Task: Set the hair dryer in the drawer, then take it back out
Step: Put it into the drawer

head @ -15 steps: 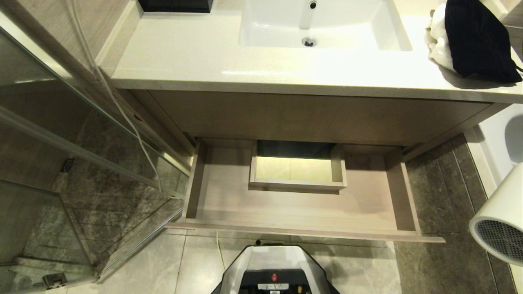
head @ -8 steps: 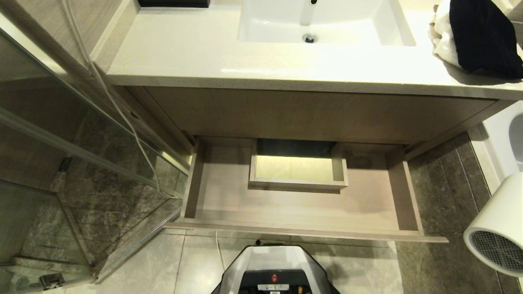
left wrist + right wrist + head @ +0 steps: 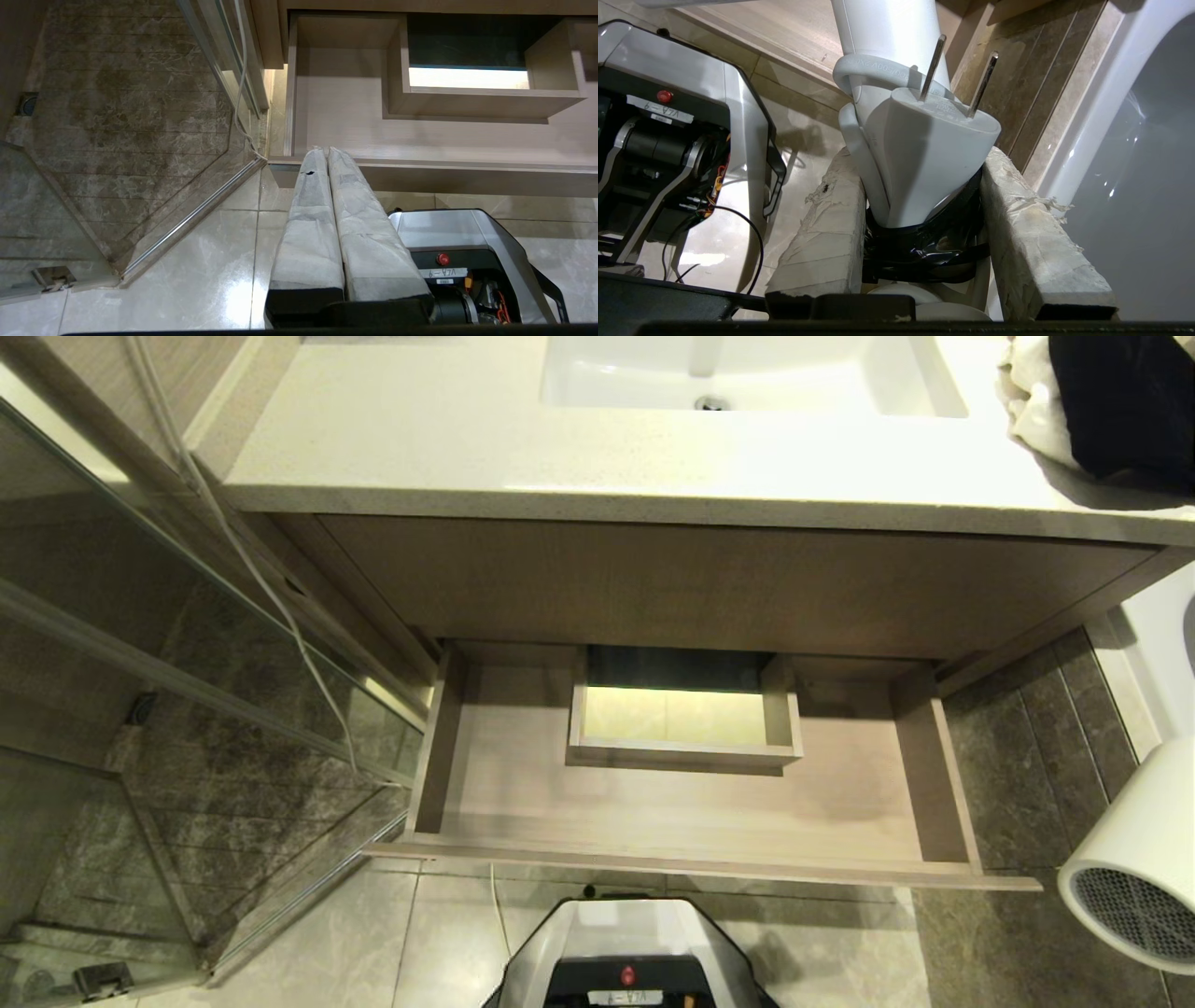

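The drawer (image 3: 700, 863) stands pulled open below the vanity, its pale floor bare around a boxed cut-out (image 3: 684, 723). The white hair dryer (image 3: 1134, 868) hangs at the right edge of the head view, beside the drawer's right front corner, mesh grille toward me. In the right wrist view my right gripper (image 3: 917, 158) is shut on the hair dryer (image 3: 896, 28), its padded fingers (image 3: 826, 219) clamping the black-strapped cord bundle with the plug (image 3: 924, 140) sticking up. My left gripper (image 3: 327, 150) is shut and holds nothing, parked near the drawer's (image 3: 336, 116) left front edge.
A countertop (image 3: 448, 439) with a sink (image 3: 747, 373) overhangs the drawer; white and black cloth (image 3: 1120, 401) lies at its right end. A glass shower door (image 3: 187, 728) with a white cable (image 3: 261, 579) stands left, a white fixture (image 3: 1158, 644) right. My base (image 3: 625, 952) sits before the drawer.
The whole head picture has shifted: the countertop slid toward the top and the drawer looks slightly larger, so the camera moved. The hair dryer stays at the right edge in the right gripper.
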`<state>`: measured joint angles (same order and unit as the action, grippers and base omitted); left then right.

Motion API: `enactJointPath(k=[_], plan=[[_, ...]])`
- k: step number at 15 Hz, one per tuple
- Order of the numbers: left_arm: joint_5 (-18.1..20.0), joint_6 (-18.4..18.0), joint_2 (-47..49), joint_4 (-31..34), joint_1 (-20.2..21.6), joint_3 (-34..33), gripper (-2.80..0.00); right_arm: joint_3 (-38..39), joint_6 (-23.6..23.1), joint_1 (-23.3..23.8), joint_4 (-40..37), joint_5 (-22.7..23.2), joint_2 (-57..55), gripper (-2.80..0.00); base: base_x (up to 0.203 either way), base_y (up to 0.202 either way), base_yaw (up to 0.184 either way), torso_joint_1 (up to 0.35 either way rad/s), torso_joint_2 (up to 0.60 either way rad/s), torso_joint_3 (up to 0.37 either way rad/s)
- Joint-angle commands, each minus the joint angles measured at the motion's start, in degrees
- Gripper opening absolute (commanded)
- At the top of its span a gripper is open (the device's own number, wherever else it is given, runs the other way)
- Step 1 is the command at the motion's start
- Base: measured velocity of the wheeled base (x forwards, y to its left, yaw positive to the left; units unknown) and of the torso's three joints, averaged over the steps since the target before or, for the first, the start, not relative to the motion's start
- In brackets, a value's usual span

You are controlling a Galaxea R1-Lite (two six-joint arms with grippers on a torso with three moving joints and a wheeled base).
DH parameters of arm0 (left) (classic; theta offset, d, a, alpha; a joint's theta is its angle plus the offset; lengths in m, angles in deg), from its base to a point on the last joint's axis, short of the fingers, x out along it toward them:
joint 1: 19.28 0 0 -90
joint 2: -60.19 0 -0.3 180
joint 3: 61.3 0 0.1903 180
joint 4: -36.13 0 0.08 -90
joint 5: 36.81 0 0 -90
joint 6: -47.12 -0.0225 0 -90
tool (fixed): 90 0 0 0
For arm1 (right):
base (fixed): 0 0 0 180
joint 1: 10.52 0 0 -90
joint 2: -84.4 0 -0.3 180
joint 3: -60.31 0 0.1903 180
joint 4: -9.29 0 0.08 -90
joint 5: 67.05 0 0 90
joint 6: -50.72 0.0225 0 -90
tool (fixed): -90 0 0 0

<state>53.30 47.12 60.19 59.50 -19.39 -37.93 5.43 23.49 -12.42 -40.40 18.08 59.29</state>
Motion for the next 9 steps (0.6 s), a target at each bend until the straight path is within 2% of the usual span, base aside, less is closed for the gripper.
enactJointPath(k=[1, 9], plan=[[0.0, 0.0, 0.0, 0.0, 0.0, -0.1, -2.80, 0.4, -0.1, 0.0, 0.4, 0.0, 0.0, -2.80, 0.000, 0.000, 0.000, -0.176, 0.32, 0.139], [0.0, 0.0, 0.0, 0.0, 0.0, -0.1, -2.80, 1.4, 0.1, 0.0, 0.8, 0.0, 0.7, -2.80, 0.000, 0.000, 0.000, -0.184, 0.34, 0.142]])
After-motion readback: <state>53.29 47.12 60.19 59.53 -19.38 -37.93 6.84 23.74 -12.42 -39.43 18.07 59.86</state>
